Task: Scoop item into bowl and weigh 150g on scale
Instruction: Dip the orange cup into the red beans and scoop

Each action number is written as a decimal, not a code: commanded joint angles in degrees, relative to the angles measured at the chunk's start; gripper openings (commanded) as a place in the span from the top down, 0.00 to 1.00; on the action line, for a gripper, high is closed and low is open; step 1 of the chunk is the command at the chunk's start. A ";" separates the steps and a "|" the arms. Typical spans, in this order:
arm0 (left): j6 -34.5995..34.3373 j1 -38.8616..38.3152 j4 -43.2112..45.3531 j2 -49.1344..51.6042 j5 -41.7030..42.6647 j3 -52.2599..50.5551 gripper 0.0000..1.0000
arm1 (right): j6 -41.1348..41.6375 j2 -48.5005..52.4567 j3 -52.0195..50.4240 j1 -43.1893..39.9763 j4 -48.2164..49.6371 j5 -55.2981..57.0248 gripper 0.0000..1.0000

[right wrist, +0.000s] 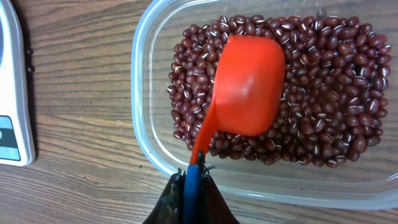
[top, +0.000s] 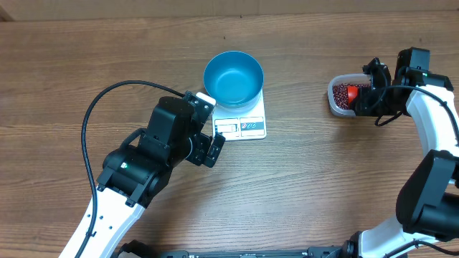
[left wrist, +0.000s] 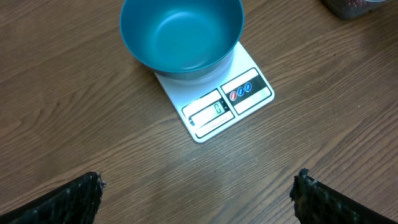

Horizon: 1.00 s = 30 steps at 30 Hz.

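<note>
Right wrist view shows you the right jaws pinched tight on the thin handle of the orange scoop (right wrist: 249, 81). Its cup lies on the beans (right wrist: 323, 81) in the clear tub (right wrist: 146, 143), just beyond the jaw tips. Overhead, that tub sits at the right side of the desk (top: 323, 186), well apart from the blue bowl (top: 233, 77), which stands on the far end of the scale (top: 247, 126) at centre. Your left jaws are spread wide and hold nothing, just beside the scale's near-left corner.

Wood-grain table (top: 72, 57). Directly on it: white scale (top: 244, 125) near centre; clear tub (top: 332, 97) at three o'clock from scale, well apart.
</note>
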 commanded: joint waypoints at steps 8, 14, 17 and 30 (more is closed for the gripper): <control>0.87 0.35 0.17 -0.55 0.85 0.76 0.00 | 2.99 0.04 -1.20 -2.29 0.52 -9.77 0.96; 0.87 0.35 0.20 -0.55 0.85 0.76 0.01 | 2.97 0.04 -1.22 -5.25 -0.24 -13.11 0.96; 0.87 0.35 0.17 -0.55 0.85 0.76 0.01 | 2.97 0.09 -1.22 -5.55 -0.24 -13.66 0.96; 0.87 0.35 0.20 -0.55 0.85 0.76 0.00 | 2.99 4.81 -1.22 -5.90 0.28 -14.60 0.96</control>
